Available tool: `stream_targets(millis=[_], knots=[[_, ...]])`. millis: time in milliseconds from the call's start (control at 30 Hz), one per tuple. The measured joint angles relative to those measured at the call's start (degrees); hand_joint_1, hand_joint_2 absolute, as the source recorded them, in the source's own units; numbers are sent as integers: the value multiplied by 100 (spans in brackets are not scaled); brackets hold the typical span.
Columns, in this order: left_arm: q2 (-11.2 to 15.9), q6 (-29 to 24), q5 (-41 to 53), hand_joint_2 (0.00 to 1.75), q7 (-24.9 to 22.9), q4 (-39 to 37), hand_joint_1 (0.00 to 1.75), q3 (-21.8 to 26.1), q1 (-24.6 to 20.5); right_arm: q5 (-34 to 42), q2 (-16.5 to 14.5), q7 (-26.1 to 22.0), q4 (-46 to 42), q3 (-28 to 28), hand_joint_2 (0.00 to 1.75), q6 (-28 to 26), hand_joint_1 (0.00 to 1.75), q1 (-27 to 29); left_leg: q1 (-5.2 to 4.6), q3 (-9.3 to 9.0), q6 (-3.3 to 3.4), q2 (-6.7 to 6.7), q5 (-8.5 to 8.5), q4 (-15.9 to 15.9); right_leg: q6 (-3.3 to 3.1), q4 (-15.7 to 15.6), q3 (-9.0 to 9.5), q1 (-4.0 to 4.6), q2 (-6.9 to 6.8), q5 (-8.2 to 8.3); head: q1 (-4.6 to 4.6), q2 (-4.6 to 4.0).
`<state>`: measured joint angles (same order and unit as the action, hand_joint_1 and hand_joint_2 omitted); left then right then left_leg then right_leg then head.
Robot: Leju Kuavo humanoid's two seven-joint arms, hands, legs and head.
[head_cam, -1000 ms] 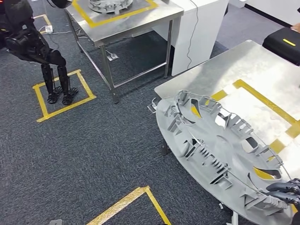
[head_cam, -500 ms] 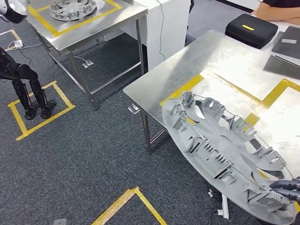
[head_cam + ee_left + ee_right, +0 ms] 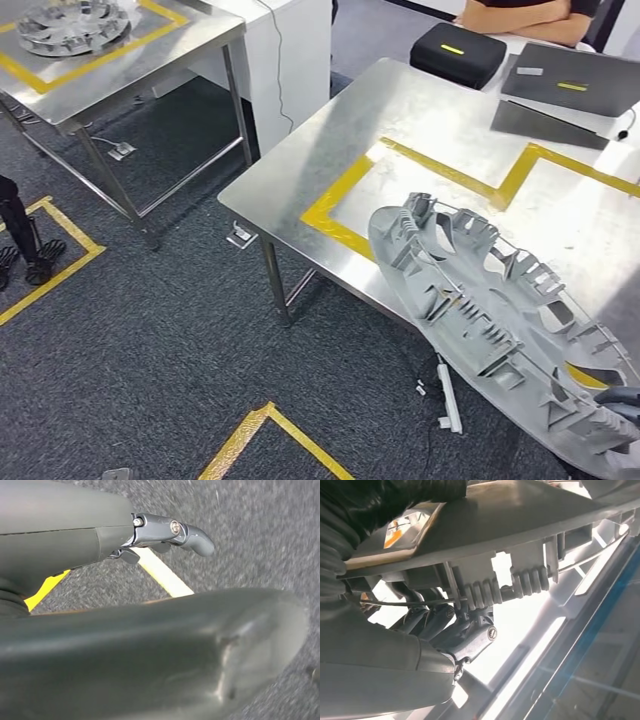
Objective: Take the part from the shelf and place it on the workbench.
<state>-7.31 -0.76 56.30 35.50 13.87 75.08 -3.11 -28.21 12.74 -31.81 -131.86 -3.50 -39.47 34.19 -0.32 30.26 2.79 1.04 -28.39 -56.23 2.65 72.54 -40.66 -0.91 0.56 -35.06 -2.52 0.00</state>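
Part: a large grey flat oval plastic part (image 3: 498,320) with raised ribs and cut-outs on its upper face. It is tilted above the near edge of the counter, its far end over the yellow tape frame and its near end reaching out past the counter's edge above the carpet.
Right hand: the right hand (image 3: 623,398) shows at the lower right corner of the head view, dark fingers at the near end of the part. In the right wrist view the fingers (image 3: 471,637) are curled against the ribbed upper face of the part (image 3: 516,525), holding it.
Left hand: the left hand (image 3: 158,530) hangs over the dark carpet; one finger is stretched out straight, but the rest are too hidden to tell how widely it is spread. Nothing is seen in it.
Counter: a shiny steel counter (image 3: 332,140) on metal legs, marked with a yellow tape frame (image 3: 340,195).
On the far side: a black zipped case (image 3: 457,53) and a dark open laptop (image 3: 573,80).
Other counter: a second steel counter (image 3: 151,55) carries a round grey ribbed part (image 3: 72,24).
Person: folded arms (image 3: 521,14) at the far edge.
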Motion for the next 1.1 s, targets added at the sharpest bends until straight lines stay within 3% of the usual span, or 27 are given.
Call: stream_targets(millis=[33, 67, 100, 167, 233, 300, 333, 400, 467, 533, 567, 600, 667, 700, 767, 833, 900, 967, 1000, 1033, 1067, 1100], knots=[[-3, 0, 0, 0, -2, -1, 0, 8, 5, -1, 0, 2, 1, -5, 175, 0, 175, 4, 2, 2, -5, 77, -3, -3, 26, 121, -39, -13, -19, -6, 1, 0], [-7, 0, 0, 0, -3, -1, 0, 14, 4, -1, 0, 4, 1, -14, 175, 0, 175, 8, 9, 3, -17, 153, -11, -10, 50, 16, 38, -26, -45, 94, 0, 0], [-11, 0, 0, 0, -5, -2, 0, 17, -1, -2, 0, 5, 1, -21, 175, 0, 175, 11, 20, -1, -37, 220, -24, -24, 72, -306, 229, -40, -99, 270, -1, 1], [-7, 0, 1, 0, -7, 0, 0, 21, -11, -2, 0, 5, 3, -35, 175, 0, 175, 10, 17, -6, -107, 333, -71, -79, 95, -1094, 683, -52, -332, 526, -7, 1], [3, 0, 1, 0, -8, 2, 0, 25, -18, -2, 0, 6, 4, -45, 175, 0, 175, 9, -19, -16, -178, 416, -108, -129, 25, -1422, 877, -41, -442, 563, 1, 1], [4, 0, 1, 0, -8, 3, 0, 27, -24, -2, 0, 7, 3, -56, 175, 0, 175, 20, -26, -33, -223, 494, -121, -141, -81, -1408, 866, -31, -329, 577, 14, 1], [6, 0, 0, 0, -9, 3, 0, 28, -29, -3, 0, 6, 2, -63, 175, -1, 175, 28, -12, -31, -251, 451, -161, -173, -115, -1407, 855, -34, -277, 590, 22, 0], [8, 0, 1, 0, -12, 3, 0, 29, -33, -4, 0, 5, -2, -80, 175, -2, 175, 37, 21, 89, -304, 214, -408, -500, -174, -1413, 846, -47, -171, 616, 36, 0], [3, 0, 2, 0, -22, 2, 0, 30, -22, -6, 0, 7, -3, -92, 175, -2, 175, 38, 32, 407, -325, -1, -793, -1245, -208, -1413, 828, -43, -58, 631, 46, 0], [-5, 0, 6, 0, -38, 2, 0, 31, -3, -6, 0, 22, -3, -99, 175, 8, 175, 42, 30, 668, -309, -40, -944, -1804, -229, -1412, 814, -22, 86, 643, 46, 0], [-7, 1, 14, 0, -49, 2, 0, 32, 2, -6, 0, 41, -3, -105, 175, 23, 175, 44, 26, 672, -283, -52, -850, -1792, -235, -1412, 814, -10, 164, 647, 45, 0], [-7, 4, 27, 0, -59, 2, 0, 32, 3, -7, 0, 69, -3, -116, 175, 49, 175, 47, 19, 574, -245, -84, -660, -1555, -237, -1412, 818, 1, 239, 650, 45, 1], [9, 17, 54, 0, -79, 2, 0, 32, 0, -12, 0, 142, -1, -139, 175, 130, 175, 45, 7, 246, -133, -325, -252, -785, -231, -1408, 820, 18, 372, 658, 41, 1], [17, 26, 61, 0, -85, 2, 0, 31, 0, -17, 0, 179, 2, -146, 175, 175, 175, 35, 4, 114, -90, -451, -146, -468, -217, -1403, 805, 18, 439, 667, 42, 1], [33, 52, 56, 0, -97, 1, 0, 31, -2, -37, 0, 246, 13, -150, 175, 260, 175, 7, -5, 16, -50, -558, -128, -217, -157, -1404, 751, -4, 565, 704, 44, 1], [31, 83, 40, 0, -107, 1, 0, 32, -17, -83, 1, 300, 22, -148, 175, 329, 175, -9, 0, 2, -50, -437, -95, -137, -88, -1405, 686, -25, 625, 730, 49, 1], [31, 99, 20, 0, -115, 1, 0, 32, -36, -135, 10, 349, 39, -134, 175, 369, 175, -55, 28, -17, -30, -309, -37, -42, -47, -1199, 549, -5, 389, 572, 11, 1], [34, 102, 9, 0, -133, 1, 0, 33, -30, -177, 26, 400, 71, -107, 175, 390, 175, -149, 34, -12, -15, -189, -15, -11, -7, -577, 256, -1, 80, 208, -26, 0], [35, 101, 9, 0, -144, 1, 0, 33, -22, -193, 32, 427, 91, -93, 175, 398, 175, -187, 32, -1, -14, -129, -14, -14, 19, -220, 102, -9, 16, 51, -28, 0], [35, 100, 9, 0, -155, 1, 0, 34, -16, -208, 33, 453, 112, -78, 175, 404, 175, -209, 32, 5, -16, -81, -13, -17, 45, 16, 16, -20, -14, -17, -27, 0], [33, 100, 9, 0, -162, 1, 0, 34, -16, -222, 37, 479, 133, -66, 175, 408, 175, -219, 36, 8, -19, -41, -14, -22, 67, 47, 34, -31, -30, 22, -27, 0], [30, 100, 9, 0, -168, 1, 0, 34, -20, -239, 43, 500, 155, -53, 175, 409, 175, -225, 43, 9, -29, -13, -18, -30, 86, -156, 174, -44, -45, 160, -28, 0]])
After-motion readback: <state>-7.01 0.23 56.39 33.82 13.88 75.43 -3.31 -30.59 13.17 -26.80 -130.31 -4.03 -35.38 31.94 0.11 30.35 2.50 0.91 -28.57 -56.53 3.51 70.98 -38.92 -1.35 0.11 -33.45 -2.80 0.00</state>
